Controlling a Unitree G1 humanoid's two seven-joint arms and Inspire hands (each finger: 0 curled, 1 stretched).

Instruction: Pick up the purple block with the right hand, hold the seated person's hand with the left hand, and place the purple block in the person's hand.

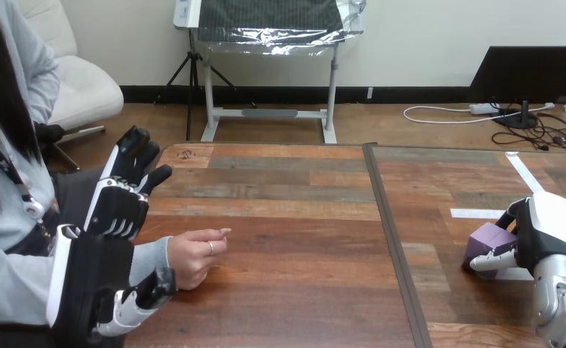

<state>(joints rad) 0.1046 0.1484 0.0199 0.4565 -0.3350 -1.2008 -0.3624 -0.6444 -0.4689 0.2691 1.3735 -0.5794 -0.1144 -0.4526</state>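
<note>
Right hand (537,235) curled round purple block (488,241) on table (301,217), set to lift; left hand (113,210), fingers (133,148) straight, stands beside person's hand (193,257), not yet clasping.

The table (287,217) is lit evenly and fairly brightly, seemingly from overhead. A pale sheen is spread across the planks beside the middle seam (392,239). A soft, short shadow is cast on the wood beneath the person's hand (196,257), and a darker one is seen under the block (488,239). The white shell of the right hand (548,232) is brightly lit and almost washed out on top. The black parts of the left hand (95,283) are left dark, and little detail can be made out there.
</note>
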